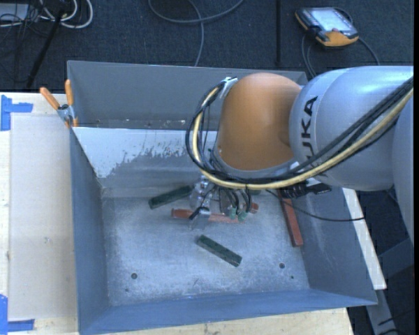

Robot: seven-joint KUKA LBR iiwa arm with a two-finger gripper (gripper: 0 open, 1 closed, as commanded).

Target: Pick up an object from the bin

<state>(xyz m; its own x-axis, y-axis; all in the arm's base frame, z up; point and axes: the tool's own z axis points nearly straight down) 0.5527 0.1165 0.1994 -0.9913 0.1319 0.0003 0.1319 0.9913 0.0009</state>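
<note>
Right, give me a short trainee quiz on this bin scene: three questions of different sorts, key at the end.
1. True or false: the gripper is above the near left corner of the bin.
2. Which thing lies alone on the floor, on the near side of the gripper? A) a dark green bar B) a yellow ball C) a blue cup
3. What colour is the bar lying by the right wall?
Key: 1 false, it is near the middle, towards the far wall; 2 A; 3 reddish-brown.
</note>
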